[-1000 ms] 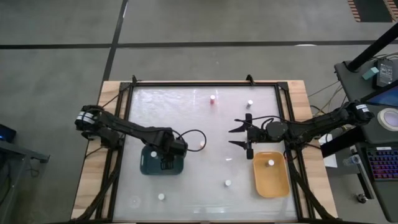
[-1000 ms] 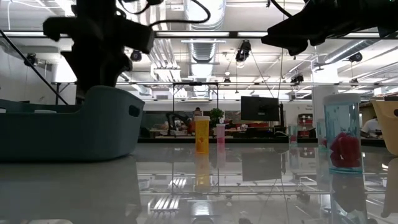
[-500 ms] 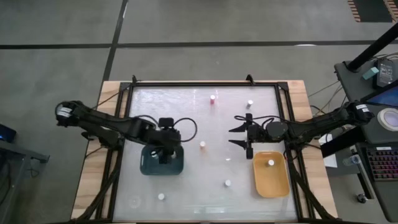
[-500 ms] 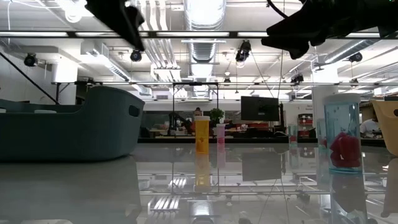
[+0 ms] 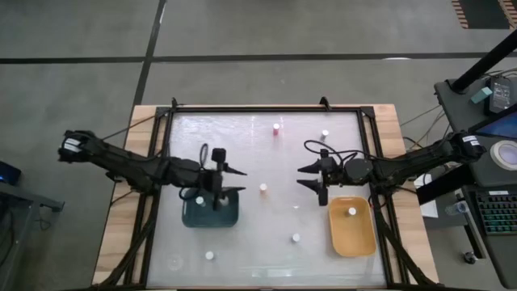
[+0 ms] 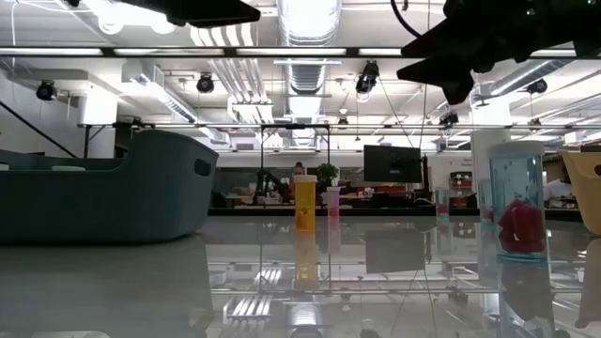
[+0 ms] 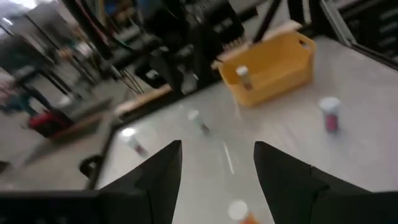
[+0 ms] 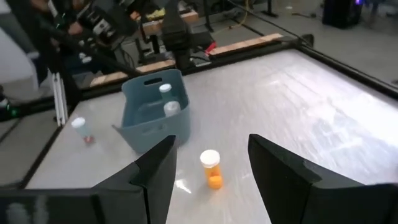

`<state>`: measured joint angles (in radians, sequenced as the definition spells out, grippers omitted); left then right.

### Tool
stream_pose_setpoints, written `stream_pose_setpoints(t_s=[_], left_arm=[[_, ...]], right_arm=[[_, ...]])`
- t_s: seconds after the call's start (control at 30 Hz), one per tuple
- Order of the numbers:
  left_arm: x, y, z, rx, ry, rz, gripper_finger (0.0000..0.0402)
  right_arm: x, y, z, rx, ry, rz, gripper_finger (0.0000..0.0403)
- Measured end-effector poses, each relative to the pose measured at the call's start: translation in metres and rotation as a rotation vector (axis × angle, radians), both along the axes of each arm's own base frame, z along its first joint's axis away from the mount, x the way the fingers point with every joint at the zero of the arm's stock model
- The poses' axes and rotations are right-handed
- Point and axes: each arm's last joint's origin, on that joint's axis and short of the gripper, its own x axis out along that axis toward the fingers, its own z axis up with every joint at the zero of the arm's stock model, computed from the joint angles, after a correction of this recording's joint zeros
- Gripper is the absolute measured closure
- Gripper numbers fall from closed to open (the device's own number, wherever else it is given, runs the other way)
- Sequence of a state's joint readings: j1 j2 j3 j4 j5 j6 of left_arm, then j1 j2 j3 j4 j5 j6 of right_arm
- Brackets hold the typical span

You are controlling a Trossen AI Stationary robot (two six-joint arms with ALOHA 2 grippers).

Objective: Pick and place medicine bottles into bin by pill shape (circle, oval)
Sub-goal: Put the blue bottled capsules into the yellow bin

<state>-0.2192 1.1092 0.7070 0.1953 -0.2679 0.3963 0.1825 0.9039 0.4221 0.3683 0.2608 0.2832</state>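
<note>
With fingers spread and empty, the left gripper (image 5: 230, 180) hovered over the teal bin (image 5: 209, 212) while the right gripper (image 5: 311, 178), also open, faced the orange bottle (image 5: 262, 188) between them, needing a level, centred approach.

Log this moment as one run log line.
left gripper: open, empty, above teal bin | right gripper: open, empty, beside yellow bin | orange bottle: standing between grippers
</note>
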Motion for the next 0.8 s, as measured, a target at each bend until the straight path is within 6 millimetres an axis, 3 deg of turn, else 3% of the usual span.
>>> stream_pose_setpoints(t_s=[0.23, 0.43, 0.8], left_arm=[[-0.016, 0.021, -0.013, 0.038, -0.132, 0.092, 0.0217], [-0.026, 0.029, -0.019, 0.037, -0.144, 0.157, 0.0217], [-0.031, 0.03, -0.021, 0.038, -0.141, 0.154, 0.0217]], right_arm=[[0.003, -0.002, 0.007, 0.144, 0.043, -0.127, 0.0211], [0.009, -0.008, 0.023, 0.19, 0.223, -0.256, 0.0211], [0.02, -0.051, 0.051, 0.316, 0.54, -0.537, 0.0211]])
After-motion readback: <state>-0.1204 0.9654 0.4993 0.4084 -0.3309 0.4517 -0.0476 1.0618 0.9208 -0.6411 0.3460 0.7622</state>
